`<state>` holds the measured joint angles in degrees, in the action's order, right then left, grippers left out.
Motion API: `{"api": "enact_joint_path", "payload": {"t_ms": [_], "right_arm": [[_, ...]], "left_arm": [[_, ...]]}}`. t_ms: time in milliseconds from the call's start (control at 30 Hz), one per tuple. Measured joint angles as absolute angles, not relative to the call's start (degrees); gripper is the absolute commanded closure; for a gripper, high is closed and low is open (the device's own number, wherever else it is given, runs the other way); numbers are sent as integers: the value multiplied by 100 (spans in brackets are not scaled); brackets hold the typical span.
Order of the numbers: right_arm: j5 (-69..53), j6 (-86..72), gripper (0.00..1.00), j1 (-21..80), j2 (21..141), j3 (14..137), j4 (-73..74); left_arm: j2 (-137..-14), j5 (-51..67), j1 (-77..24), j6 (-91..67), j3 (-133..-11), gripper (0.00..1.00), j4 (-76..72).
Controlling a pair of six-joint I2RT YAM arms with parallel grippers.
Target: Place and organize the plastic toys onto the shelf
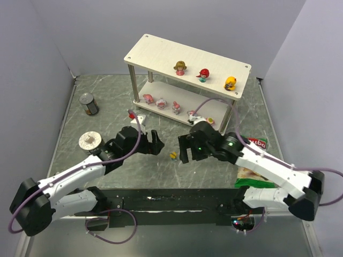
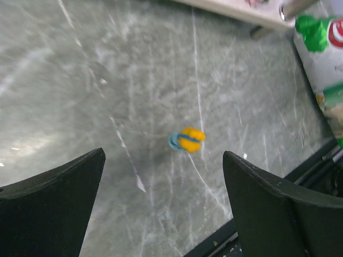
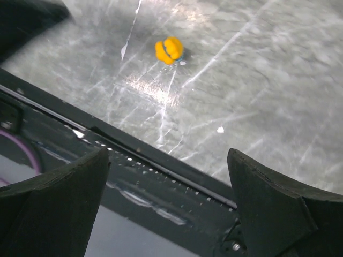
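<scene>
Left end effector (image 1: 154,143) gapes beside yellow-blue toy (image 1: 173,156) near table (image 1: 107,112) edge.

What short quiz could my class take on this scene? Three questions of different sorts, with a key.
1. True or false: the yellow-blue toy lies on the table, not on the shelf.
2. How many toys stand on the shelf's top board? A) two B) three C) five
3. Fill in: the left gripper and right gripper are both ___.
Key: 1 true; 2 B; 3 open.
</scene>
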<state>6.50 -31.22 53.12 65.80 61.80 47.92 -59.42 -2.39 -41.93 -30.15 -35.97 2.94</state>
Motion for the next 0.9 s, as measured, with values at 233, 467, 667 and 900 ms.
{"api": "enact_joint_path", "payload": {"t_ms": [233,467,667,900], "right_arm": [[762,-3688,3,5076,5347,6036,4998],[816,-3948,3,5030,5122,5944,5234],[864,-4071,3,5019,5019,5885,5398],[945,-4088,3,4971,4952,5889,5603]], "left_arm": [[-6641,-78,-4757,-3092,-3465,4,-290],[-7467,211,-4799,-3118,-3439,2,-819],[-8256,530,-4849,-3116,-3496,3,-1020],[-8691,639,-4995,-3111,-3756,10,-1282]]}}
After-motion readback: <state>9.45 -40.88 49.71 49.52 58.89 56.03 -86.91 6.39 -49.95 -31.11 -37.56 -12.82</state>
